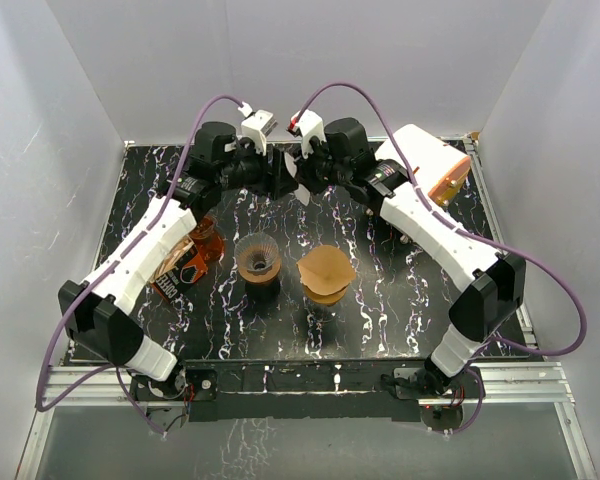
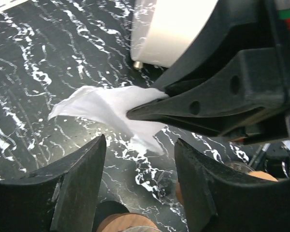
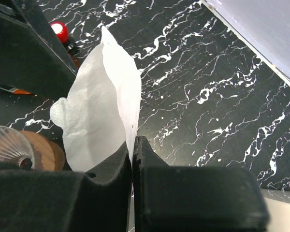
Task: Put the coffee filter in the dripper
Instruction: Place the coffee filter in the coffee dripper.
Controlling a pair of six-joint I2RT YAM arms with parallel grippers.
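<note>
Coffee filter [image 3: 101, 111], white paper: was pinched by its lower edge in the right gripper [image 3: 133, 145], whose jaws were closed flat on it. It was held in the air at the upper centre of the overhead frame.
Left gripper [image 2: 140, 145]: jaws stood parted either side of the filter's lower corner and gripped nothing.
Dripper [image 1: 259, 258], glass with wooden collar: stood mid-table [image 1: 400, 300], apart from the filter.
Brown paper cone [image 1: 326, 272]: stood just right of the dripper.

Bright, even overhead light, soft shadows, left pincer [image 2: 140, 145] slightly blurred up close.
</note>
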